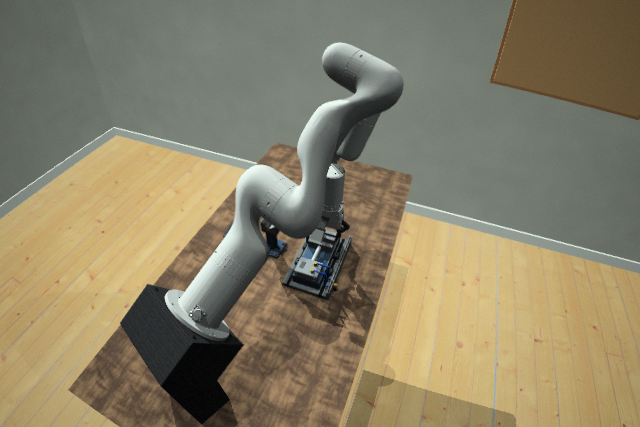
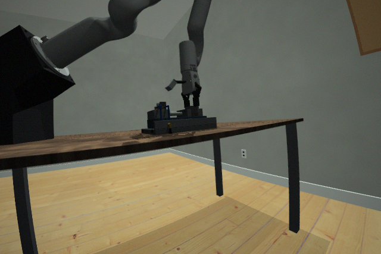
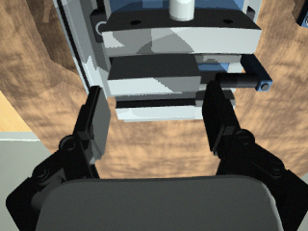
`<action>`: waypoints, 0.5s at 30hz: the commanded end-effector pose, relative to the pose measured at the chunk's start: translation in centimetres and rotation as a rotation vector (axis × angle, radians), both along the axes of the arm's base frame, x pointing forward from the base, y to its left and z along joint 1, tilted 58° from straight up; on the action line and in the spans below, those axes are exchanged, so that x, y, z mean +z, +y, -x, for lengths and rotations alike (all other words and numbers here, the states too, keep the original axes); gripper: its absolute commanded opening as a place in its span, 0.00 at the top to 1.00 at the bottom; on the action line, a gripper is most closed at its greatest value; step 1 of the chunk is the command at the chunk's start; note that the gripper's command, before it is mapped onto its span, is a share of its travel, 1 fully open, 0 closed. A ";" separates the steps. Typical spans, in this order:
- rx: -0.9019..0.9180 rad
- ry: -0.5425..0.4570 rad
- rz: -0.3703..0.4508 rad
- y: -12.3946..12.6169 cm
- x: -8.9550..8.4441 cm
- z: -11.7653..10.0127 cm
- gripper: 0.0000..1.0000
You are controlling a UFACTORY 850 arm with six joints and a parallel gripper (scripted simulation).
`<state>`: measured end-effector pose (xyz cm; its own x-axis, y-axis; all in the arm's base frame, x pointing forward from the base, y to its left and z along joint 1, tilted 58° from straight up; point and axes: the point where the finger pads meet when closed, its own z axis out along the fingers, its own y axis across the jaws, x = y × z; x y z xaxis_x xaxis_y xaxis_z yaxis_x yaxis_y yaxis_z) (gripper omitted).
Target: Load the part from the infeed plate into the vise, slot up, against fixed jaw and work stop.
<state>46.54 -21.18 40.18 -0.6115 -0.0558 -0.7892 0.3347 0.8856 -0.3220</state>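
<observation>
The part [image 3: 161,95] is a grey block with a dark slot along its top. The work stop [image 3: 241,81], a short dark rod, points in at the part's right end. My gripper [image 3: 155,97] is open just above the part, with one finger off each end and neither touching it. In the exterior view, the gripper [image 2: 191,102] hangs straight down over the vise [image 2: 181,122]. I cannot tell whether the part touches the fixed jaw.
The V-block [image 1: 273,245] stands on a blue base to the left of the vise, partly behind my arm. My black base pedestal [image 1: 175,344] sits at the near end of the table. The table's right edge runs close to the vise.
</observation>
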 end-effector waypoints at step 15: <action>-0.001 0.001 0.001 2.2 2.5 3.3 0.19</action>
<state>43.78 -19.39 42.19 -0.6072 -0.0579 -0.7924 0.3325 0.8873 -0.3196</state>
